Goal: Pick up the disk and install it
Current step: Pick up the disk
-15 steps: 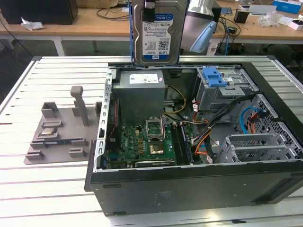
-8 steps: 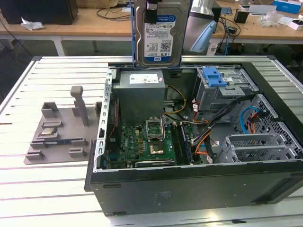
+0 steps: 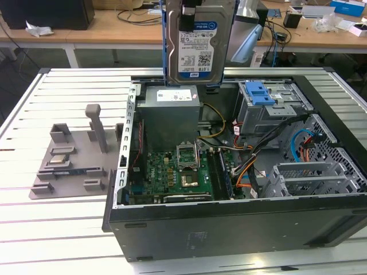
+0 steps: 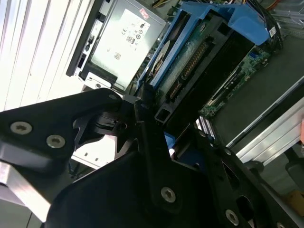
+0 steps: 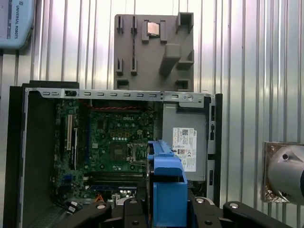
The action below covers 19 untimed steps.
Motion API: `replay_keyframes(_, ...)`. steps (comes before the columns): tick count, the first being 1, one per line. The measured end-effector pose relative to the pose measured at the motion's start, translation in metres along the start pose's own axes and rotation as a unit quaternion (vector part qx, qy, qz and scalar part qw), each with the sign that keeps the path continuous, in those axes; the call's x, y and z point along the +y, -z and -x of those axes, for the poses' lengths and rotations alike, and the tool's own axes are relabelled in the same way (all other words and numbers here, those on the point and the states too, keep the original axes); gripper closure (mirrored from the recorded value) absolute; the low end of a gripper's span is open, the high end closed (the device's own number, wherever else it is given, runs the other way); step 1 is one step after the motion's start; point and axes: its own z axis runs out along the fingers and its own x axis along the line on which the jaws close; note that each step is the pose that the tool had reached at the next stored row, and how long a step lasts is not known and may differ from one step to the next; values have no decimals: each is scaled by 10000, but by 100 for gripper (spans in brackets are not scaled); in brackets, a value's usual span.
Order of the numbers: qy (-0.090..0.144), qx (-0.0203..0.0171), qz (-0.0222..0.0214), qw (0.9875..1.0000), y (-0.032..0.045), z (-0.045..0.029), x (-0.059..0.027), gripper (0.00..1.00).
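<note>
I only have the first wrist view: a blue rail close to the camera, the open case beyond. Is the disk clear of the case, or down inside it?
Observer: Clear. In the exterior view the gripper holds the disk upright above the power supply.
Operator: Which face looks out?
Observer: Its white label faces the exterior camera; the second wrist view shows the green circuit board on the back.
Operator: What's beside the power supply?
Observer: At the exterior view's right of it, inside the case, a grey metal cage with a blue bracket on top.
</note>
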Motion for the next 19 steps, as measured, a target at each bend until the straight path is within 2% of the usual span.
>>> replay_keyframes(19, 0, -1, 0, 10000, 0, -227, -96, 63)
